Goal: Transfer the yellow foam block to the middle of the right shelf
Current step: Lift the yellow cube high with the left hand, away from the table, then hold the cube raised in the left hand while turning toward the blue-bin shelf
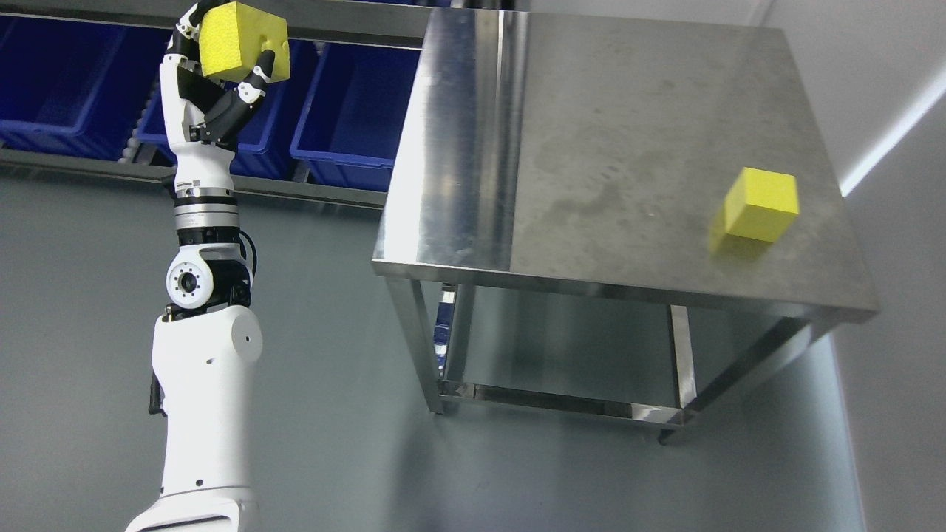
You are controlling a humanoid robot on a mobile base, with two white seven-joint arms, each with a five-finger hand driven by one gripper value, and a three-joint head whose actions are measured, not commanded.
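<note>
My left hand [222, 55] is raised at the upper left and shut on a yellow foam block [238, 37]. It holds the block in the air in front of the blue bins on the shelf rack [192, 181]. A second yellow foam block [761, 205] rests on the right side of the steel table top [628, 148]. The right arm does not show.
Several blue bins [355, 111] sit in a row on the rack along the top left. The steel table has lower crossbars [576, 347] and legs, standing on a grey floor [332, 369]. A white wall [902, 222] runs along the right.
</note>
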